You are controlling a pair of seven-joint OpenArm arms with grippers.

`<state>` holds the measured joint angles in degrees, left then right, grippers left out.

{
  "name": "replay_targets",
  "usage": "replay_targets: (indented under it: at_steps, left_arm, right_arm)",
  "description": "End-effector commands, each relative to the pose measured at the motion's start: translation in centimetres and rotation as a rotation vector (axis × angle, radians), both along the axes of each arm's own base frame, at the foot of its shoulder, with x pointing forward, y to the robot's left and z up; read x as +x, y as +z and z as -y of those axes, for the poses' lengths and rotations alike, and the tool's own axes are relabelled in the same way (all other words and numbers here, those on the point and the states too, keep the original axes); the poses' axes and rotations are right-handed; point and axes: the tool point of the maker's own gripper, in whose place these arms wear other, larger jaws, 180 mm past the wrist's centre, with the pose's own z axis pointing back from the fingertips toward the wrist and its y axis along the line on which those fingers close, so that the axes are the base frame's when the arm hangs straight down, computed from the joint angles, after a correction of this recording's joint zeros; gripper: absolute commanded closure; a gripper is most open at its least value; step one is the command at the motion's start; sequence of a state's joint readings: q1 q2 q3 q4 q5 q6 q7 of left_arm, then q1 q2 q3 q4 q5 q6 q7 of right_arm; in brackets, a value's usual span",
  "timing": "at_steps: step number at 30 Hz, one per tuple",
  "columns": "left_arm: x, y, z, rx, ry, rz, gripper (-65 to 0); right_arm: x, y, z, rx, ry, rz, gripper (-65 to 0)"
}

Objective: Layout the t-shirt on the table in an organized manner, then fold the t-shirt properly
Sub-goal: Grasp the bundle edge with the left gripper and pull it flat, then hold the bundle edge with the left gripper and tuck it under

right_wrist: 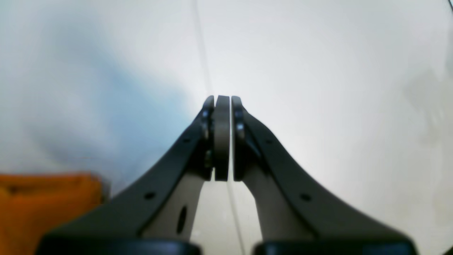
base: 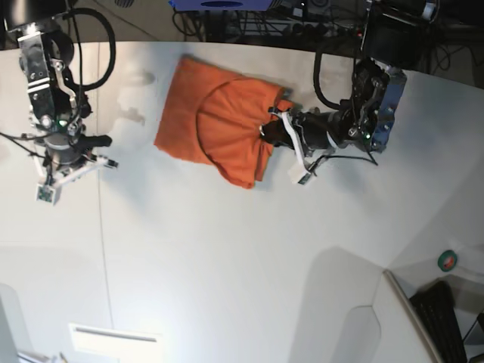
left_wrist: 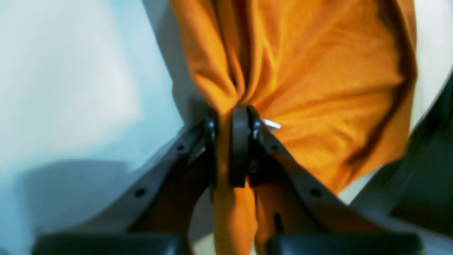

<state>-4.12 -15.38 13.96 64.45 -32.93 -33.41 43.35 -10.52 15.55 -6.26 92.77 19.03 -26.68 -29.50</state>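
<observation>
The orange t-shirt (base: 223, 125) lies bunched at the back of the white table (base: 227, 257). My left gripper (base: 271, 130) is at the shirt's right edge, shut on a pinch of its fabric. In the left wrist view the t-shirt (left_wrist: 318, 81) gathers into folds between the closed fingers of the left gripper (left_wrist: 235, 117), with a bit of white tag showing beside them. My right gripper (base: 100, 141) hovers at the far left, apart from the shirt. In the right wrist view the right gripper (right_wrist: 222, 101) is shut on nothing, and a corner of the t-shirt (right_wrist: 46, 209) shows at lower left.
A thin dark seam (base: 100, 227) runs down the table on the left. The table's curved edge and a small green and red object (base: 448, 260) sit at lower right. Cables and equipment (base: 302, 11) crowd the back edge. A white label (base: 113, 336) lies near the front.
</observation>
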Motion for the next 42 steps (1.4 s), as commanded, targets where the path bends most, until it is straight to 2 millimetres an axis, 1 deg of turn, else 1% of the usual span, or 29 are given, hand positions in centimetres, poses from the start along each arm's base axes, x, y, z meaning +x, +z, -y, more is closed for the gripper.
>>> replay_targets:
  at_steps: [1, 4, 6, 8, 10, 14, 17, 18, 20, 21, 23, 25, 27, 30, 32, 34, 36, 42]
  left_arm:
    - [1.0, 0.3, -0.9, 0.089, -0.099, 0.033, 0.0]
    - [1.2, -0.3, -1.1, 0.296, -0.397, 0.089, 0.0]
    - [1.9, -0.5, -1.0, 0.421, -0.571, 0.143, 0.0]
    - [3.0, -0.2, -0.4, 0.498, -0.704, 0.226, 0.0]
    - [4.1, 0.1, 0.8, 0.531, -0.804, 0.321, 0.0]
    - [5.7, 1.1, 3.5, 0.561, -0.951, 0.459, 0.0]
    - [5.3, 1.5, 5.5, 0.551, -1.067, 0.479, 0.0]
    - [5.0, 1.5, 5.9, 0.541, -1.093, 0.471, 0.0]
    - [5.4, 1.4, 6.6, 0.543, -1.097, 0.472, 0.0]
    - [5.4, 1.2, 6.8, 0.541, -1.095, 0.463, 0.0]
    - [5.3, 0.4, 6.8, 0.545, -1.088, 0.432, 0.0]
    - [5.0, -0.5, 6.5, 0.551, -1.077, 0.392, 0.0]
    - [5.2, -1.1, 6.2, 0.561, -1.063, 0.356, 0.0]
    - [5.2, -1.9, 6.5, 0.528, -1.041, 0.333, 0.0]
    - [5.5, -2.1, 5.9, 0.521, -0.999, 0.314, 0.0]
    - [6.1, -1.9, 6.1, 0.508, -0.959, 0.312, 0.0]
    - [6.6, -1.6, 6.2, 0.502, -0.935, 0.316, 0.0]
    - [6.8, -1.5, 6.1, 0.499, -0.924, 0.318, 0.0]
  right_arm:
    - [0.3, 0.8, 0.8, -0.025, -0.007, 0.031, 0.0]
    - [-1.1, -0.2, 1.0, -0.031, -0.006, -0.004, 0.0]
    - [-1.8, -0.6, 0.9, -0.028, -0.006, -0.020, 0.0]
    - [-2.4, -1.0, 0.9, -0.027, -0.008, -0.033, 0.0]
    - [-2.8, -1.3, 0.1, -0.007, -0.012, -0.039, 0.0]
    - [-3.5, -1.8, -0.4, 0.005, -0.015, -0.055, 0.0]
    - [-4.2, -2.1, -0.4, 0.006, -0.015, -0.069, 0.0]
    - [-4.4, -2.3, -0.4, 0.006, -0.015, -0.073, 0.0]
    - [-4.7, -2.4, -0.4, 0.006, -0.015, -0.079, 0.0]
    - [-4.9, -2.5, -0.5, 0.009, -0.015, -0.084, 0.0]
    - [-5.1, -2.1, -0.9, 0.015, -0.005, -0.075, 0.0]
    - [-5.4, -1.6, -3.1, 0.039, 0.053, -0.066, 0.0]
    - [-5.9, -1.1, -6.4, 0.069, 0.144, -0.061, 0.0]
    - [-7.0, -0.8, -11.4, 0.124, 0.274, -0.065, 0.0]
    - [-7.9, -0.9, -14.5, 0.157, 0.358, -0.078, 0.0]
    - [-8.0, -0.7, -16.4, 0.173, 0.412, -0.074, 0.0]
    - [-8.4, -0.8, -17.5, 0.183, 0.444, -0.084, 0.0]
    - [-9.3, -1.1, -18.7, 0.194, 0.480, -0.102, 0.0]
